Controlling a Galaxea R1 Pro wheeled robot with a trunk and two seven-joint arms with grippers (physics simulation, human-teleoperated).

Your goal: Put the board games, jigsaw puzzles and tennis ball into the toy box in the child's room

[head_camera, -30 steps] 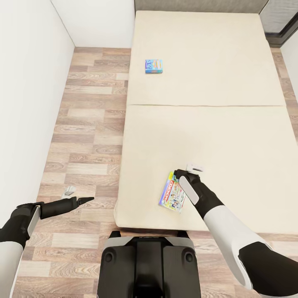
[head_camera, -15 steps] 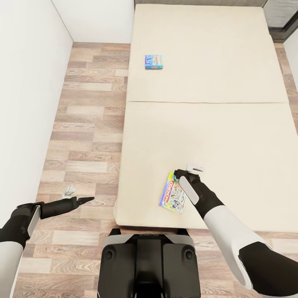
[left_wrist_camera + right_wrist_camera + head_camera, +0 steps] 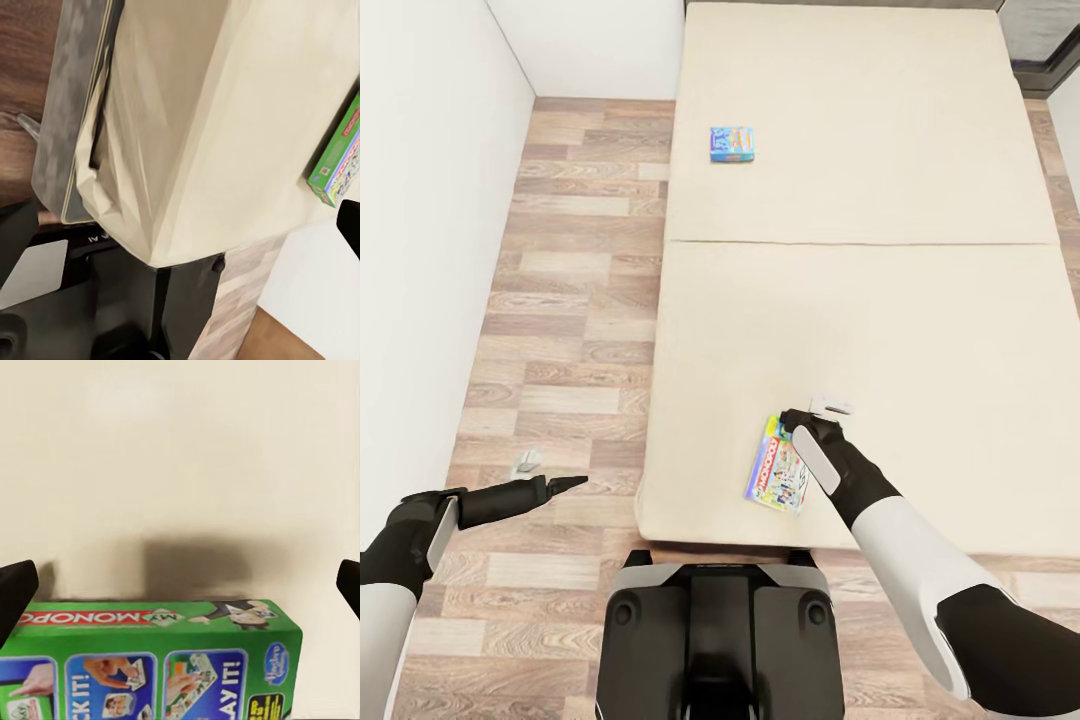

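Left gripper [image 3: 560, 486] is hanging over the wood-plank floor [image 3: 560, 300] beside the bed [image 3: 860, 330], its fingers spread apart and pointing toward the bed's near corner; it is holding nothing. It is sitting in the same place in the head view as a second ago. Past it stands the white wall [image 3: 420, 250].

On the far mattress half, the small blue board game [image 3: 731, 144] is lying flat near the bed's left edge, well apart from both arms. It is showing slightly higher in the head view than a second ago, along with the seam between the mattress halves and the floorboards: the whole picture is shifting, so the camera is moving, not the box.

Over the near mattress half, the large green board game [image 3: 776, 473] with the red title band is held in the right gripper close to the bed's front edge. The left wrist view is catching one corner of it [image 3: 339, 161] above the mattress side.

Right gripper [image 3: 807, 413] is at the far end of this box, its fingers spread apart and holding it; the right wrist view is showing the box [image 3: 150, 660] between the two dark fingertips. Relative to the box, this gripper is holding the position it had a second ago.
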